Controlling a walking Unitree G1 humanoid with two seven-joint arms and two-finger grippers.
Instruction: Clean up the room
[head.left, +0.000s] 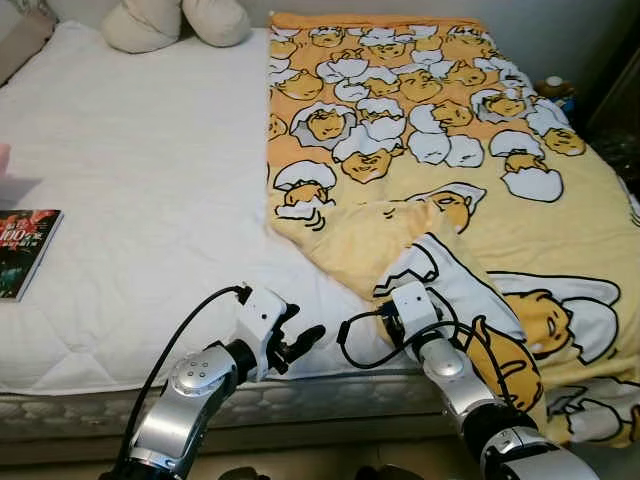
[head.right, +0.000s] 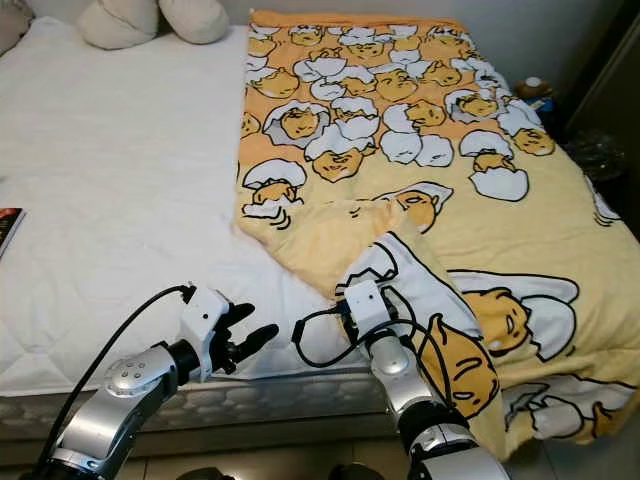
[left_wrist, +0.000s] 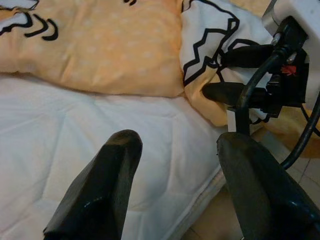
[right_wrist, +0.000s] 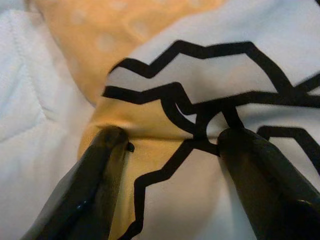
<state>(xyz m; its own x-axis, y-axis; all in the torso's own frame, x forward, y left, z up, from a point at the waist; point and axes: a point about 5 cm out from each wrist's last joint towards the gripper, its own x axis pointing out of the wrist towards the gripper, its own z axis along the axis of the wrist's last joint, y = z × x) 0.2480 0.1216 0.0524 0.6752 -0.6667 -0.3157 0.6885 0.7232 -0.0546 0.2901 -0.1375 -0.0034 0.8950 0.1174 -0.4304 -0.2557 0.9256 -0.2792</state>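
Blanket (head.left: 440, 150), yellow with a cartoon egg print, covers the right half of the bed (head.left: 150, 200), and its near corner is folded back. The right claw (right_wrist: 165, 150) is released, its 2 fingers pressing on this folded corner. The left claw (head.left: 300, 345) is also released and hovers over the white mattress edge. Near the bed's left edge lies a book (head.left: 25, 250).

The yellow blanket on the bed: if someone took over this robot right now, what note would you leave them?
Right gripper: open, fingers pressed on the folded-back corner of the yellow blanket, not yet pinching it.
Left gripper: open, hovering over the white mattress near that corner, holding nothing.
Done: blanket covers the bed's right half.
Left: grip the corner and spread it; a book lies at the mattress's left edge.
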